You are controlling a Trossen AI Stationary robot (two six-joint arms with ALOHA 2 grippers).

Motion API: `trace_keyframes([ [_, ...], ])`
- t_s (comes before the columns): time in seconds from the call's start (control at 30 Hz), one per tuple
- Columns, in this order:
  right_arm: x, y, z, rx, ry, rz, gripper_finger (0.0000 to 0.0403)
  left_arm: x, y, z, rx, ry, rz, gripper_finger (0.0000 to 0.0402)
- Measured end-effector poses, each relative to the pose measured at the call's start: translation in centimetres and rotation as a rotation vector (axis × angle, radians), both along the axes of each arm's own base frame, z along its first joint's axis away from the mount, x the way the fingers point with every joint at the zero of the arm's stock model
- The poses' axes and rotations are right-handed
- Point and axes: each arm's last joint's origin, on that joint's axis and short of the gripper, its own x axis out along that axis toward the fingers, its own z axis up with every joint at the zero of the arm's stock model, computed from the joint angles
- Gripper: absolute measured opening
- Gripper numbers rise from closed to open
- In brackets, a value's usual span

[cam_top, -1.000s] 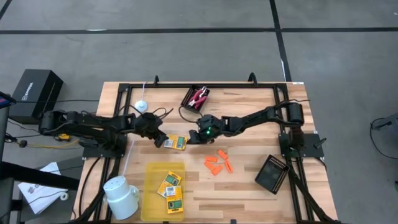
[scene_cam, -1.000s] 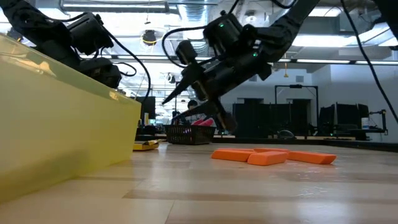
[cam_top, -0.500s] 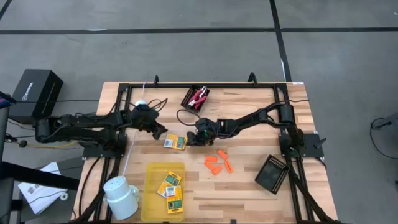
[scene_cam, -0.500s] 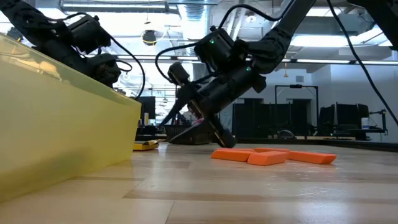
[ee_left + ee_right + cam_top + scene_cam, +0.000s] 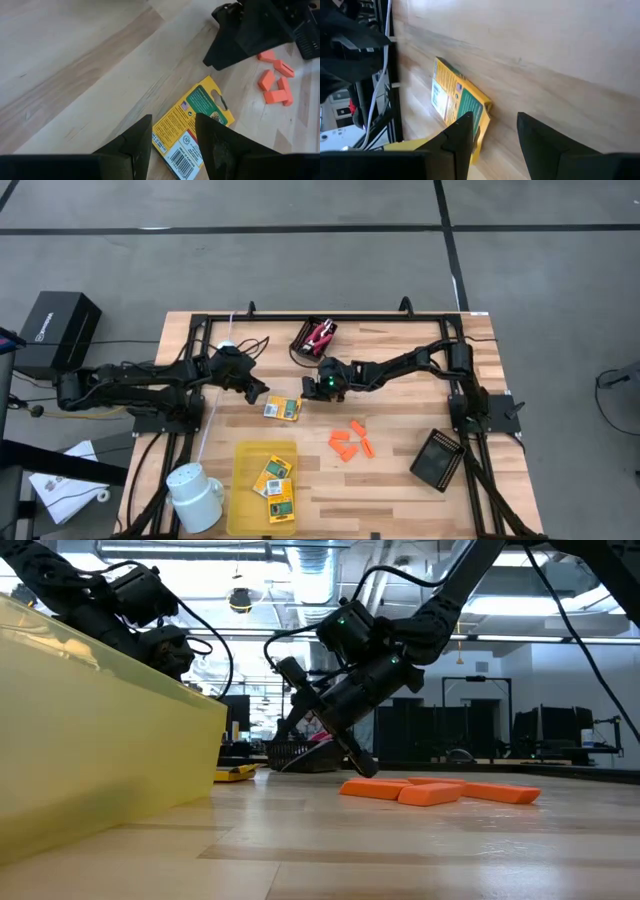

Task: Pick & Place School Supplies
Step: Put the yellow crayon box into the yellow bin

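One yellow-and-green packet (image 5: 283, 408) lies flat on the table between my two grippers. My left gripper (image 5: 259, 392) is open just to its left, with the packet (image 5: 192, 127) lying past its fingertips. My right gripper (image 5: 307, 389) is open just right of the packet (image 5: 460, 107) and low over the table (image 5: 320, 765). Neither gripper touches it. More packets (image 5: 273, 480) lie in the yellow tray (image 5: 243, 502). Several orange pieces (image 5: 350, 443) lie right of the tray. The red-handled tool (image 5: 320, 335) sits in a black basket.
The black basket (image 5: 304, 342) stands at the far edge behind the right gripper. A white mug (image 5: 193, 488) stands left of the tray, a white disc (image 5: 228, 348) by the left arm, and a black block (image 5: 438, 458) near the right edge. The tray wall (image 5: 100, 740) fills the low view's left.
My left gripper has drawn back from the packet toward the table's left and far side. My right gripper came down low to the table beside the packet, then pulled a little toward the far edge. The packet has stayed where it was.
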Motion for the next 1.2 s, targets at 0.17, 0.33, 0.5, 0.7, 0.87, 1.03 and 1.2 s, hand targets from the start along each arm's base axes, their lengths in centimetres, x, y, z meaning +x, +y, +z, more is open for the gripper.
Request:
trace_keyframes([
  [0.17, 0.1, 0.5, 0.1, 0.001, -0.003, 0.014, 0.0143, 0.0, 0.0, 0.0, 0.0, 0.0, 0.0, 0.0145],
  [0.33, 1.1, 1.2, 0.1, 0.001, -0.019, 0.029, 0.0143, 0.0, 0.0, 0.0, 0.0, 0.0, 0.0, 0.0145],
  [0.5, 2.9, 1.3, -0.5, 0.022, -0.029, 0.051, 0.0143, 0.0, 0.0, 0.0, -0.007, -0.004, -0.008, 0.0145],
  [0.7, 5.7, 1.0, -0.4, 0.025, -0.078, 0.094, 0.0143, 0.0, -0.1, 0.0, -0.022, -0.001, -0.016, 0.0145],
  [0.87, 6.4, 0.7, -0.1, 0.004, -0.04, 0.124, 0.0116, 0.0, -0.1, -0.1, -0.023, 0.001, -0.015, 0.0145],
  [1.03, 6.3, 0.7, -0.2, -0.018, -0.028, 0.146, 0.0041, 0.0, -0.1, -0.1, -0.021, 0.003, -0.017, 0.0145],
  [1.2, 6.3, 0.7, -0.1, -0.045, -0.038, 0.171, 0.0004, 0.0, -0.1, -0.1, -0.019, 0.004, -0.018, 0.0145],
])
